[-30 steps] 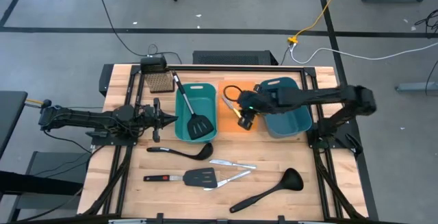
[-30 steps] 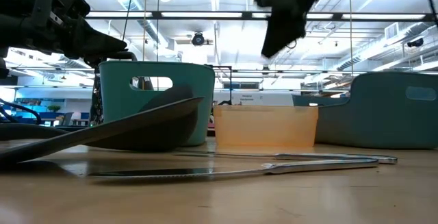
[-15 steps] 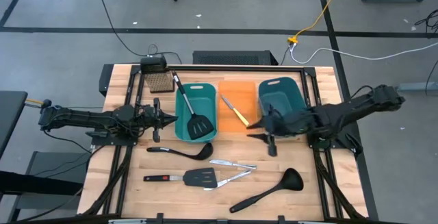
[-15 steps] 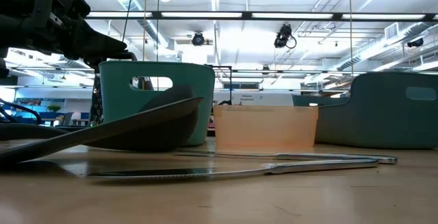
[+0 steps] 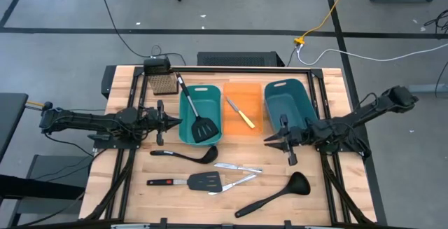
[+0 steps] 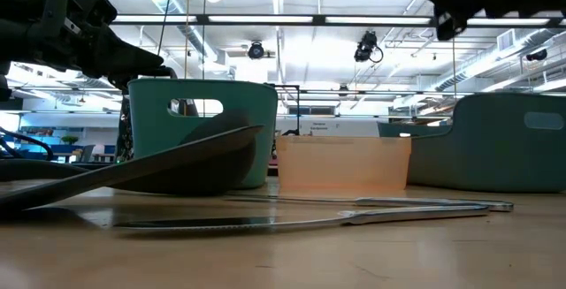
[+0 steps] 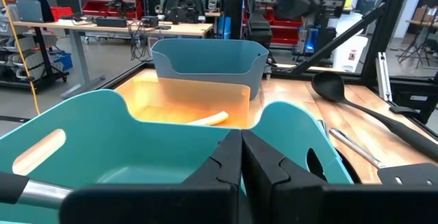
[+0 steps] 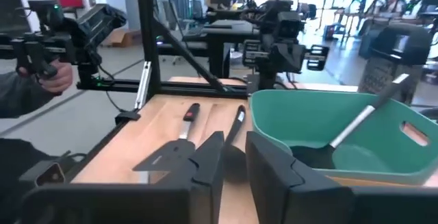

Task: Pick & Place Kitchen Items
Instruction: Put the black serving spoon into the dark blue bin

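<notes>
The right end effector [image 5: 273, 141] hovers empty, fingers slightly spread, at five o'clock of the yellow-handled knife [image 5: 240, 113]; the left end effector [image 5: 175, 123] waits pressed together.

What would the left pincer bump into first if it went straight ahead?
Probably the teal bin holding a black spatula. The shut left pincer points straight at it from close by. It hangs near rim height, so it might hit the wall or dip inside.

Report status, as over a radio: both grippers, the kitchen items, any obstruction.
Left gripper shut, parked beside teal bin. Right gripper empty, near dark teal bin. Yellow-handled knife in orange bin. Nothing obstructing.
</notes>
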Robot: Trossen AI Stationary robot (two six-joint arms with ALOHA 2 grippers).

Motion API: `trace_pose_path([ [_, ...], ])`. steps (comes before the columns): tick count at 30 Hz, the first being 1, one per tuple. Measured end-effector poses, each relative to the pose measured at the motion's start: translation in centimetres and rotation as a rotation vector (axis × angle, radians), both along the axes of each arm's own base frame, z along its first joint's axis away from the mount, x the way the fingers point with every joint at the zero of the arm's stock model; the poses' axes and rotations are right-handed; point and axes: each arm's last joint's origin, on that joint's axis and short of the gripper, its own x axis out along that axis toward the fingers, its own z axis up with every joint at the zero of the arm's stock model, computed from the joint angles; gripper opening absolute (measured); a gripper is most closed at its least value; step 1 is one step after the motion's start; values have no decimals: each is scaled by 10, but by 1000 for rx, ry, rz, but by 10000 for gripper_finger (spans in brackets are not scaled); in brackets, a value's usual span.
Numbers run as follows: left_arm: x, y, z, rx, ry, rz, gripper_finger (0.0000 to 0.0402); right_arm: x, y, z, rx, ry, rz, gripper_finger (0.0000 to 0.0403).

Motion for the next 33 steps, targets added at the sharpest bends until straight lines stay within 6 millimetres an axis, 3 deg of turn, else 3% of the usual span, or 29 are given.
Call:
trace_pose_path([
  [10, 0, 0, -2, 0, 16, 0, 9, -8, -3, -11, -30, -13, 0, 38],
  [14, 0, 0, -2, 0, 22, 0, 9, -2, 2, 2, -40, 76, -31, 40],
  [21, 0, 0, -2, 0, 22, 0, 9, 14, 26, 35, -96, 278, -12, 69],
  [28, 0, 0, -2, 0, 22, 0, 9, 29, 52, 46, -134, 514, -62, 119],
  [33, 0, 0, -3, -1, 31, -6, 9, 35, 60, 45, -170, 524, -106, 152],
])
